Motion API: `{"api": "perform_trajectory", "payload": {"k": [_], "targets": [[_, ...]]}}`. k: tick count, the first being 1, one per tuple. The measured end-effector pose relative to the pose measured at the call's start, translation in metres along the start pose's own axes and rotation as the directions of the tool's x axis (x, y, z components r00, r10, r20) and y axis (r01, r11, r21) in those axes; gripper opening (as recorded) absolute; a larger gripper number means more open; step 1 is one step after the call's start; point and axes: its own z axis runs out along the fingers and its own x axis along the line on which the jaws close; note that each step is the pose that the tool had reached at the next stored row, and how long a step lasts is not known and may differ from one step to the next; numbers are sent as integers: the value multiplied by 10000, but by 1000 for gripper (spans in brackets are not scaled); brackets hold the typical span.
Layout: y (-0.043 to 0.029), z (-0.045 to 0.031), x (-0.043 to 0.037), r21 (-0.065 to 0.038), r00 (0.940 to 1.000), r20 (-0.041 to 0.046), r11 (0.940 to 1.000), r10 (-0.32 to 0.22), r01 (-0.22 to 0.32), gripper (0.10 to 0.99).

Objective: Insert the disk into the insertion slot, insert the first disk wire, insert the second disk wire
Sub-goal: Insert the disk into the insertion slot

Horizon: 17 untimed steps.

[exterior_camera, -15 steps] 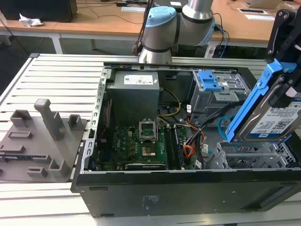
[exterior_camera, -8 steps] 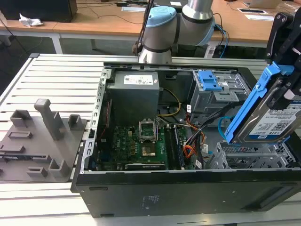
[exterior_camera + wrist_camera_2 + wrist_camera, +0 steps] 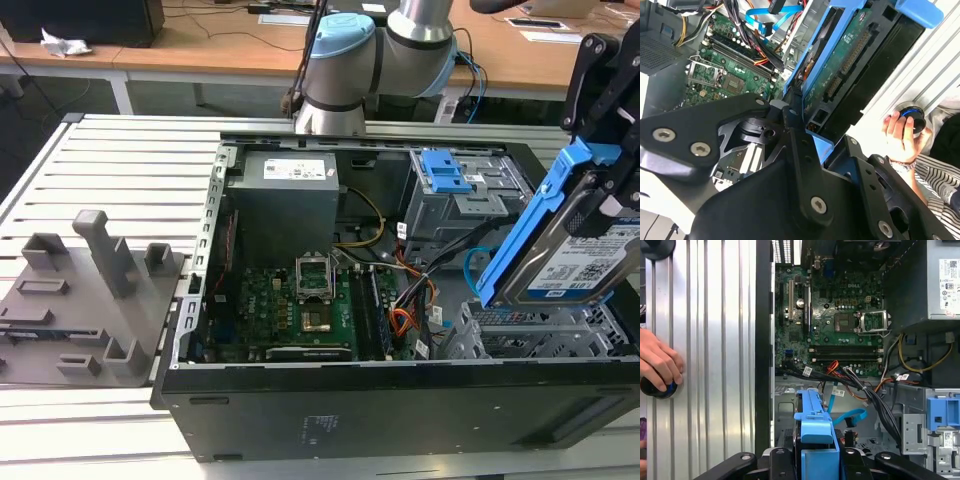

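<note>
Gripper (image 3: 607,190) clamped on disk (image 3: 578,265), tilted just above insertion slot (image 3: 520,335), exterior view's right, near side; I'd level it, square it to the slot, lower gently.

The blue-framed silver disk (image 3: 575,262) hangs tilted, clamped in the gripper (image 3: 608,195). The perforated insertion slot (image 3: 540,335) sits just below, with the light blue second disk wire (image 3: 469,264) beside.

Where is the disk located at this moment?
In the exterior view the disk is at the right, tilted and held by the gripper, above the insertion slot of the open computer case.
</note>
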Motion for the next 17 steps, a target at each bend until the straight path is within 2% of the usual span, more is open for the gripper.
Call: {"api": "perform_trajectory", "payload": {"k": [2, 8, 10, 13, 17], "targets": [[-2, 47, 0, 0, 10000, 0, 10000, 0, 0, 365], [-4, 91, 0, 0, 10000, 0, 10000, 0, 0, 365], [-6, 135, 0, 0, 10000, 0, 10000, 1, -1, 365], [-75, 161, -22, -3, 10000, -1, 10000, -14, 14, 365], [-107, 193, -48, -3, 10000, 0, 10000, -24, 24, 365]]}}
